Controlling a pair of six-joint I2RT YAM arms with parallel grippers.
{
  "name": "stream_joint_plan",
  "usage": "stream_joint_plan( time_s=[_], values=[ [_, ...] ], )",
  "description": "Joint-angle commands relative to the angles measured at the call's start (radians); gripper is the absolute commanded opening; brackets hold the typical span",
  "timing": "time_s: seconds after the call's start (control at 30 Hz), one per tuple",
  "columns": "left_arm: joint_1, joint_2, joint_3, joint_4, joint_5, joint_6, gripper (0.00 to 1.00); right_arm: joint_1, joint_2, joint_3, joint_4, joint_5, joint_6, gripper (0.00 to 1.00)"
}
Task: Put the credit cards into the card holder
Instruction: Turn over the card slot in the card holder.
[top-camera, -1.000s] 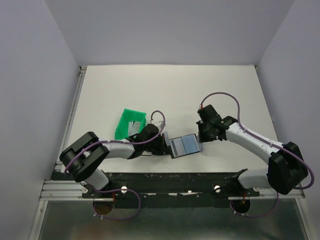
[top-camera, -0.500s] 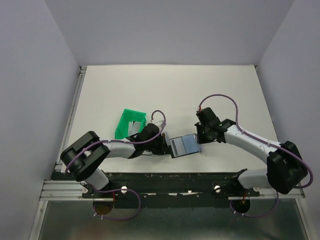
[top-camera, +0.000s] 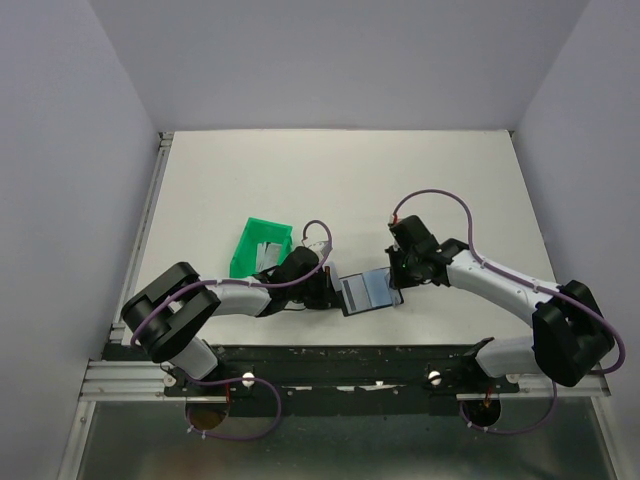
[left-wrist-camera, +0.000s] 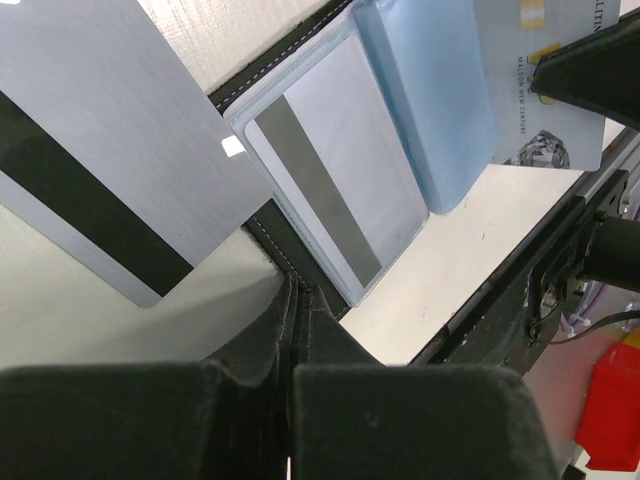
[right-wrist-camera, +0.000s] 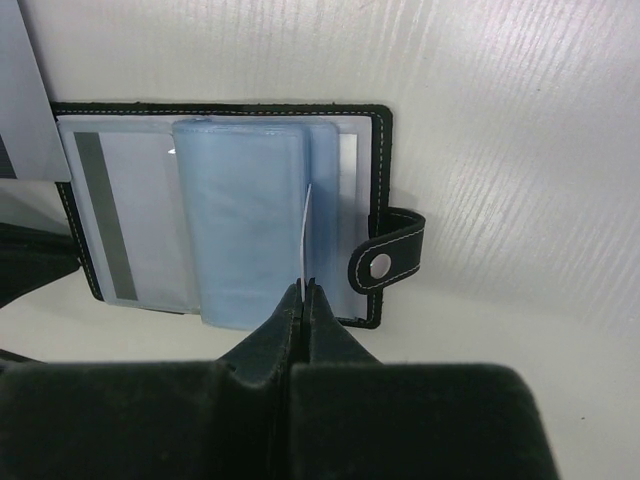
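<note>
The likeliest failure here is the thin white card (right-wrist-camera: 303, 235) missing its pocket. The right fingers (right-wrist-camera: 265, 345) are clenched on one end of it and hold it edge-on over the open card holder (top-camera: 362, 295), right at the side of the pale blue sleeves (right-wrist-camera: 240, 230). Those sleeves look like soft, slippery film stacked loosely, so the card's corner could ride over a sleeve mouth or slip between two sleeves instead of into one. A pinch on so narrow an end also lets the card pivot if it catches, and a stiff card pushed against a snag could bow or pop free. The left fingers (left-wrist-camera: 245, 355) are clamped on the holder's black border, steadying it on the white counter (right-wrist-camera: 480, 90); if that grip slides on the smooth, leather-like cover, the holder would probably skate away under the push. The strap (right-wrist-camera: 400, 240) with its light round stud lies loose at the side and could fold under. The holder lies open and flat near the counter's near edge, between the two arms, clearly oblong, black with pale stitching; one clear pocket already shows a pale card with a grey stripe (left-wrist-camera: 330, 190). A brushed silver card (left-wrist-camera: 100, 170) with a black magnetic stripe sits at the holder's side, its corner overlapping the stitched border, close enough to be nudged. The green bin (top-camera: 262, 247), hard glossy plastic, stands just beyond the left arm; pale flat pieces inside are too small to identify.
</note>
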Motion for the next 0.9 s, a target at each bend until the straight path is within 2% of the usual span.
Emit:
stream_joint_plan(
  time_s=[0.0,0.4,0.87],
  values=[
    [-0.007,0.016,0.026,0.004,0.007,0.007,0.00,0.013,0.012,0.020,0.010,-0.055,-0.011,0.01],
    [-0.008,0.021,0.026,0.006,0.008,0.008,0.00,0.021,-0.018,0.036,-0.019,-0.052,-0.008,0.01],
    [-0.007,0.018,0.023,0.006,0.008,0.007,0.00,0.021,-0.052,0.096,-0.175,0.156,0.000,0.01]
  ],
)
